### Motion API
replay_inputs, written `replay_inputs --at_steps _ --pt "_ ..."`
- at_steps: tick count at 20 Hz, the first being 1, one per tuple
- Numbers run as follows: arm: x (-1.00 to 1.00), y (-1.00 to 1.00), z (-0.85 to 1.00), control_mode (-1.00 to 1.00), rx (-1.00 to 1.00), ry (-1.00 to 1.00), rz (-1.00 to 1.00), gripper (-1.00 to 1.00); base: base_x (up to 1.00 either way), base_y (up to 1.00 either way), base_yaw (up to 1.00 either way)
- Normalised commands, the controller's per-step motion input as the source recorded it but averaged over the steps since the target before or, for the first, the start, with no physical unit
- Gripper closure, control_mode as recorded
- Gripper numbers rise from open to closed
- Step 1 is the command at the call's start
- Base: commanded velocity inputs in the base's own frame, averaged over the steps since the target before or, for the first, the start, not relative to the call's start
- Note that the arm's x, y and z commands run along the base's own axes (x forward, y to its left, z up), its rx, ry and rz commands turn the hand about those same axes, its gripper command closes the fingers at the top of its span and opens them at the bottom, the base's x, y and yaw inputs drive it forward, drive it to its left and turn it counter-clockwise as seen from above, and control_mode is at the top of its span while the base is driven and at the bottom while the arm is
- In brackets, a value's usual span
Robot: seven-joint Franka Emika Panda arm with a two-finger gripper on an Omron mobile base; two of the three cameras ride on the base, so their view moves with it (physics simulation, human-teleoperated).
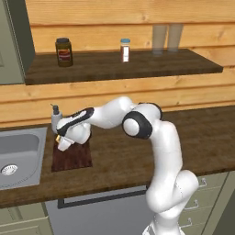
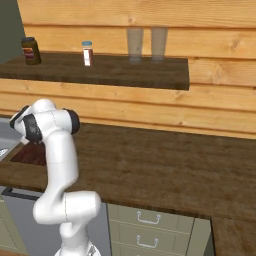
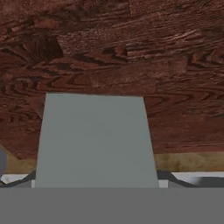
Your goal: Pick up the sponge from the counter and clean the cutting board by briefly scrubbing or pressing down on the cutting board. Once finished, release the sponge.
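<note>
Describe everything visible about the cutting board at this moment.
The cutting board is a flat, dark reddish-brown rectangle with streaky wood grain. It lies flat on the counter, just right of the sink and in front of the soap dispenser. The gripper is down over its far left corner, hiding that part. In the hand view the grain runs across the picture, and the grey sponge sits over the board between the fingers. The right base view shows a sliver of it behind the arm.
</note>
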Motion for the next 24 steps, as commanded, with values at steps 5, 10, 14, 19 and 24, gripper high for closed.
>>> replay_inputs --at_steps 5,10,14,19,24 --pt "-1.0 -0.59 -0.33 -1.0 0.1 0.16 -0.11 1.0 0.0 0.0 0.0" --pt "-0.88 -0.25 -0.7 -1.0 0.02 0.16 -0.14 1.0 0.0 0.0 0.0" --pt "-0.04 -0.07 -0.96 -1.0 -0.01 -0.05 -0.1 -1.0 0.0 0.0 0.0" --pt "0.0 -0.01 -0.29 -1.0 -0.01 -0.13 -0.09 -1.0 0.0 0.0 0.0" --pt "0.26 0.0 -0.21 -1.0 0.0 -0.08 -0.07 -1.0 0.0 0.0 0.0"
